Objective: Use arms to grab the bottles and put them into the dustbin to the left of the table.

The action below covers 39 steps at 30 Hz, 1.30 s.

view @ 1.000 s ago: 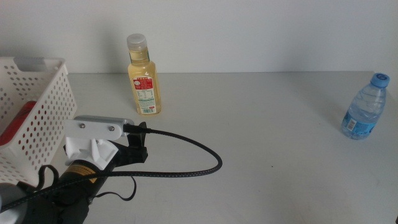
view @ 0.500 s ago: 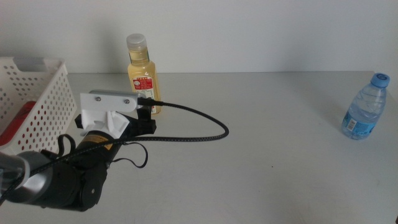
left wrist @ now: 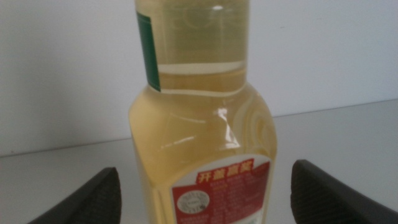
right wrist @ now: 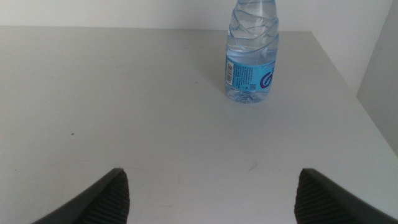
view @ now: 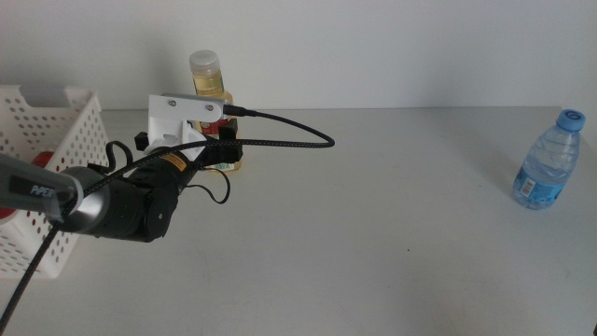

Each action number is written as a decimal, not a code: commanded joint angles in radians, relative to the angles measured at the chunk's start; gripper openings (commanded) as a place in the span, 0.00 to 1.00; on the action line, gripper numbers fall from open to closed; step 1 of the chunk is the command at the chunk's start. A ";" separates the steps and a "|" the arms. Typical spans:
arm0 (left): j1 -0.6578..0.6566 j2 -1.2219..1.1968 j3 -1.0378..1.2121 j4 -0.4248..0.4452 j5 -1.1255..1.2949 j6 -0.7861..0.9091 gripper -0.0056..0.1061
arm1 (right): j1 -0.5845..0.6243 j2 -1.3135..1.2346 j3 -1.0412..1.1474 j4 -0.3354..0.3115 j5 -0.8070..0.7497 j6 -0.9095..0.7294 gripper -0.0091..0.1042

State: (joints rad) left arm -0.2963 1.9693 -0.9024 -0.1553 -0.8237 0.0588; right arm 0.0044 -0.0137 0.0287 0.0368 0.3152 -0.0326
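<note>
The tall yellow-liquid bottle [view: 210, 86] stands upright at the back of the table [view: 373, 233], its lower half hidden behind my left arm's white wrist bracket [view: 177, 121]. In the left wrist view this bottle [left wrist: 205, 124] fills the middle, and my left gripper [left wrist: 205, 199] is open with one jaw on each side of it, not touching. The small blue-capped water bottle [view: 548, 161] stands at the far right. The right wrist view shows that bottle [right wrist: 252, 56] well ahead of my open, empty right gripper [right wrist: 211, 196]. The white dustbin [view: 56, 140] sits at the left edge.
Something red [view: 6, 201] lies inside the dustbin. A black cable [view: 289, 140] loops from the left wrist out over the table. A pale wall stands right behind the yellow bottle. The right arm is out of the middle view.
My left arm has moved from the near left of the table towards the back, up to the yellow bottle, its cable swinging with it. Both bottles stand where they were.
</note>
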 commanded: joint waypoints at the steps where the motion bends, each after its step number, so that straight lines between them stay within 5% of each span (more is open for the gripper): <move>1: 0.008 -0.022 -0.061 0.004 -0.067 -0.006 0.89 | -0.007 -0.021 -0.010 -0.009 -0.070 -0.005 0.69; 26: 0.010 0.174 -0.254 0.002 -0.151 -0.006 0.85 | -0.007 -0.021 -0.010 -0.009 -0.070 -0.005 0.69; 30: 0.019 0.174 -0.258 0.008 -0.159 -0.009 0.68 | -0.007 -0.021 -0.010 -0.009 -0.070 -0.005 0.69; 37: 0.014 0.159 -0.246 0.038 -0.152 -0.013 0.07 | -0.007 -0.021 -0.010 -0.009 -0.070 -0.005 0.69; 39: 0.007 0.126 -0.224 0.038 -0.151 -0.004 0.03 | -0.007 -0.021 -0.010 -0.009 -0.070 -0.005 0.69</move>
State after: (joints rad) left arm -0.2801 2.1873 -1.1172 -0.1283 -0.8795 0.0575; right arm 0.0044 -0.0137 0.0287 0.0368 0.3152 -0.0326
